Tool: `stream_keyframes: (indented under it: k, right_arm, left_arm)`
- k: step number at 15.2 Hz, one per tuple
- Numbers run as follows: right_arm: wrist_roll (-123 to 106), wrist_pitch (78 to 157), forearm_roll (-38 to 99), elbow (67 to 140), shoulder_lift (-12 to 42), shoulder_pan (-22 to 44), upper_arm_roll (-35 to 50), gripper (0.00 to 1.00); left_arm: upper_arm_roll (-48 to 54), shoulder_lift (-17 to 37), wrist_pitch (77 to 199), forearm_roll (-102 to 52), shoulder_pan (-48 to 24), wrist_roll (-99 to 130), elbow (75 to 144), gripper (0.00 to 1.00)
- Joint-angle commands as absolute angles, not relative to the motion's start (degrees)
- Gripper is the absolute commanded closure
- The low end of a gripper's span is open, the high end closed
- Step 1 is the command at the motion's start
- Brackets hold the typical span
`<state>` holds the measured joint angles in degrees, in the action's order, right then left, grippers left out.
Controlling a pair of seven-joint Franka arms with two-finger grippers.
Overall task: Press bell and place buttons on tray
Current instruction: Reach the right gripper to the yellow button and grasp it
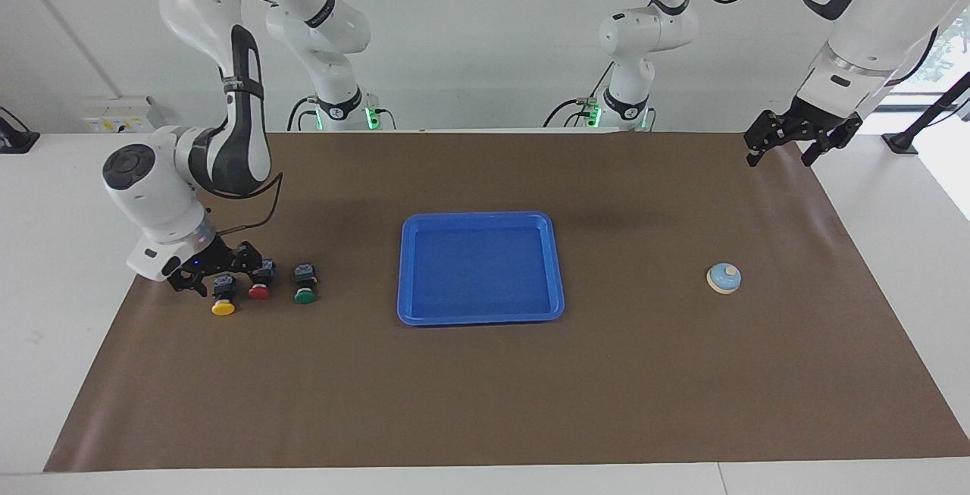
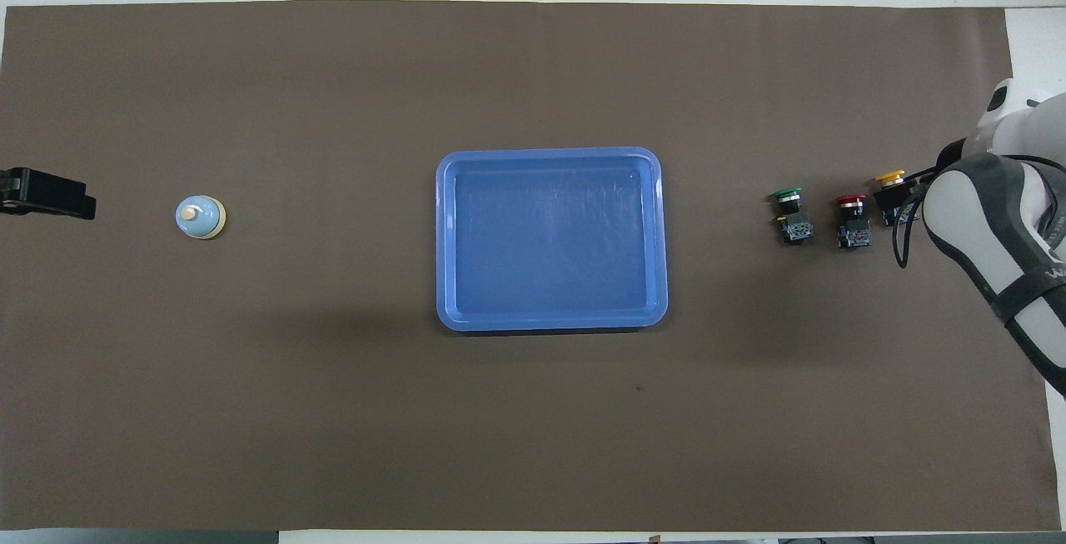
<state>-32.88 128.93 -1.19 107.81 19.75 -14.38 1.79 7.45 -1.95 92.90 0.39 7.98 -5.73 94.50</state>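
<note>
Right gripper (image 1: pixel 220 274) spread open, straddling yellow button (image 1: pixel 223 297) — pickup step. Next: clamp, lift, carry toward 3 o'clock in the facing view to tray (image 1: pixel 406 267). Left gripper (image 1: pixel 788 140) waits, unclenched.

no readable text, faint partial lettering on right arm (image 2: pixel 1028 294) band, illegible

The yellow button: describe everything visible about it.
The yellow button is a small push-button switch: a black blocky body with a round yellow mushroom cap of plastic look. It lies on its side on the brown mat, cap pointing away from the robots, last in the row beside the red button, at the right arm's end. The right claw, open, straddles its body; contact cannot be judged.
</note>
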Motion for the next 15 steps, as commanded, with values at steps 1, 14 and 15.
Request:
stream_keyframes:
  k: [1,14,15]
  right_arm:
    - [-34.89,129.81,0.09,106.96,21.53,-15.64,2.46,0.0]
    - [-34.28,131.31,2.29,107.58,22.15,-15.74,2.37,1.0]
    - [-34.02,130.79,2.29,107.14,21.97,-15.21,2.55,1.0]
  left_arm:
    - [7.12,-3.34,93.25,0.0,7.91,-6.15,95.98,0.0]
    - [7.12,-3.34,93.16,0.0,7.91,-6.15,95.98,0.0]
    - [7.12,-3.34,93.16,0.0,7.91,-6.15,95.98,0.0]
